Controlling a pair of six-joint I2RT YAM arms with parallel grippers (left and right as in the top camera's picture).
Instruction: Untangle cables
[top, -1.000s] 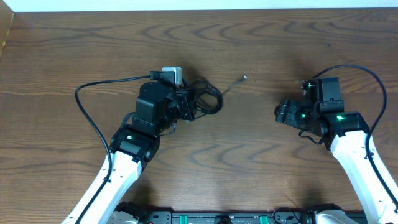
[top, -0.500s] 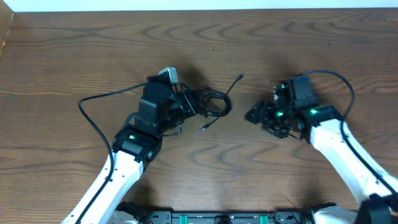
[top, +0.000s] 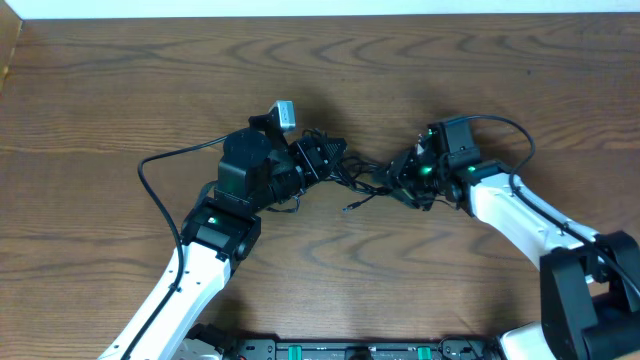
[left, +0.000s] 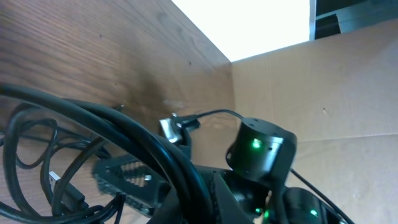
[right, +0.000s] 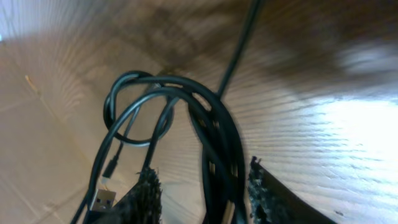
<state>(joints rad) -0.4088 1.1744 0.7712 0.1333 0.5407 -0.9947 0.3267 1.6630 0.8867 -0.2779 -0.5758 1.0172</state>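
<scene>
The cables (top: 356, 180) are a tangle of thin black cords above the wooden table, stretched between my two grippers. My left gripper (top: 328, 158) is shut on the tangle's left side; in the left wrist view black cords (left: 134, 134) run down into its jaws (left: 189, 205). My right gripper (top: 393, 180) is at the tangle's right end. In the right wrist view a few cords (right: 217, 149) pass between its fingers (right: 203, 169), close to the right pad, with a gap to the left pad. A loose plug end (top: 347, 208) lies just below the tangle. A USB plug (right: 102, 200) shows at lower left.
The left arm's own thick black cable (top: 160, 165) loops out to the left over the table (top: 480, 70). The right arm (top: 520, 215) reaches in from the lower right. A cardboard wall (left: 311, 93) stands beyond the table edge.
My right gripper has swung left to the tangle and its jaws have narrowed around some cords. My left gripper has carried the tangle to the right.
</scene>
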